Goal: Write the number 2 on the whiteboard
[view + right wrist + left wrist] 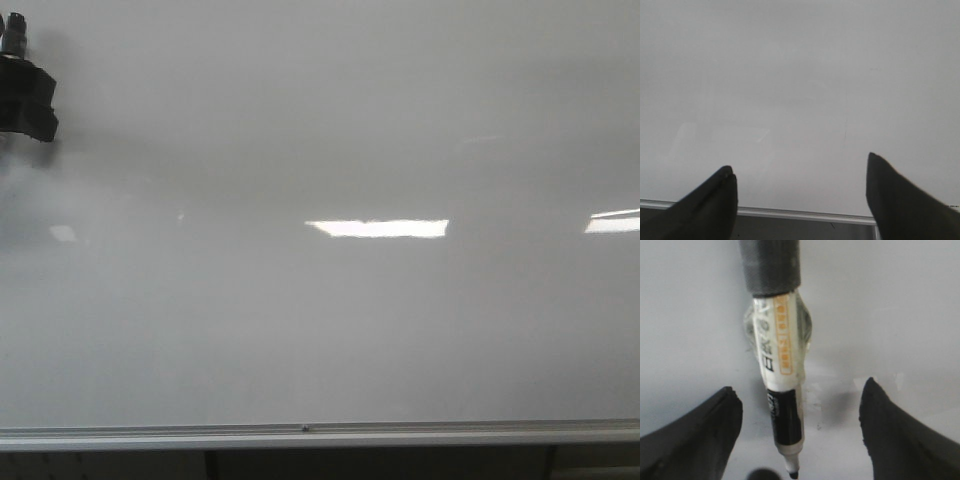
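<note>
Wide, glossy and pale grey, the whiteboard (330, 330) fills nearly the whole front view, a thin silver aluminium rail (320, 433) edging it at six o'clock. Two bright rectangular light glares (378, 228) sit near centre and at three o'clock. No digit shows on it yet. At ten o'clock, at the frame's edge, a black bulky piece of the left arm (25, 90) pokes in. In the left wrist view, the left gripper (800, 440) stands wide open, its matte black tapered fingers (700, 435) touching nothing; a white-and-black marker (780, 385) with an orange label runs between them, fixed in a dark grey sleeve (770, 265). The right gripper (800, 195) gapes wide too, empty, over smooth board and rail.
</note>
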